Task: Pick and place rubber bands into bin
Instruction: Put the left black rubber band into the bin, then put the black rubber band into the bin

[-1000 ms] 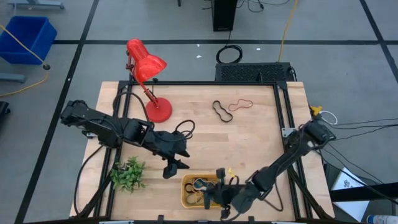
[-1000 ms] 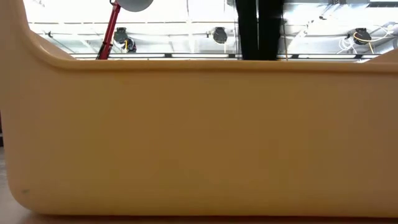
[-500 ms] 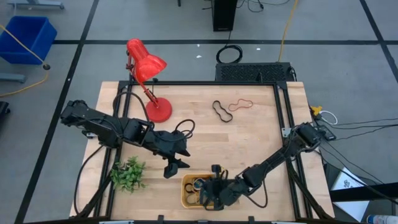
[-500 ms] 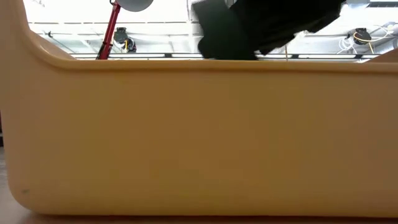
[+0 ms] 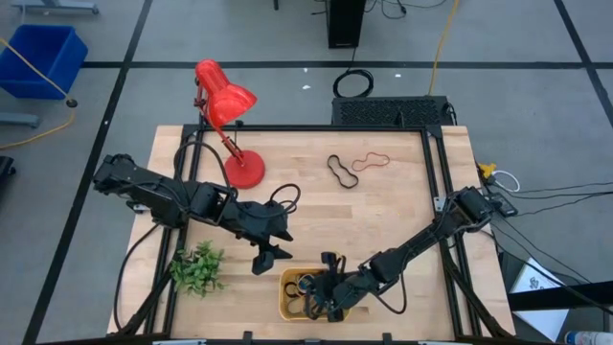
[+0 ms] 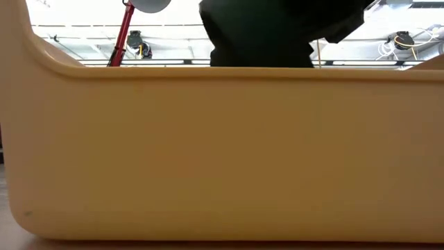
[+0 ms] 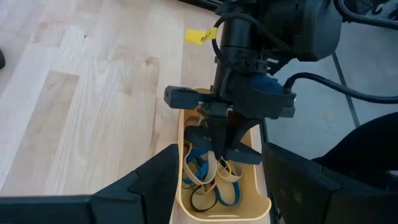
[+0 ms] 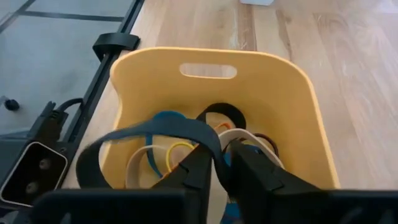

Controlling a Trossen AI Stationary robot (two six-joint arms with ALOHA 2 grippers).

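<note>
The orange-yellow bin [image 5: 305, 295] stands at the table's near edge and holds several rubber bands [image 7: 208, 186] in blue, tan and black. Its wall [image 6: 222, 153] fills the low view. My right gripper [image 5: 326, 290] is over the bin, shut on a dark blue band [image 8: 152, 134]; it also shows in the left wrist view [image 7: 221, 146]. My left gripper [image 5: 271, 257] is open and empty, to the left of the bin and a little farther back. A black band [image 5: 338, 171] and a red band [image 5: 369, 160] lie flat on the far part of the table. My right gripper pinches the dark blue band between its two fingers [image 8: 199, 168]; the held part [image 8: 208, 144] is right at the fingertips. The fingers point down into the bin. The band's free loop [image 8: 118, 146] stands out slack beside the fingers, above the bands lying in the bin.
A red desk lamp [image 5: 228, 101] stands at the far left, a green plant [image 5: 196, 269] at the near left. A yellow tag [image 7: 200, 36] is fixed to my right arm. Bare wood lies between the bin and the two far bands. A blue crate [image 5: 43, 56] is on the floor.
My right gripper has gone mostly down, staying over the bin's middle, carrying the dark blue band; in the low view its dark body has come in above the bin's wall.
</note>
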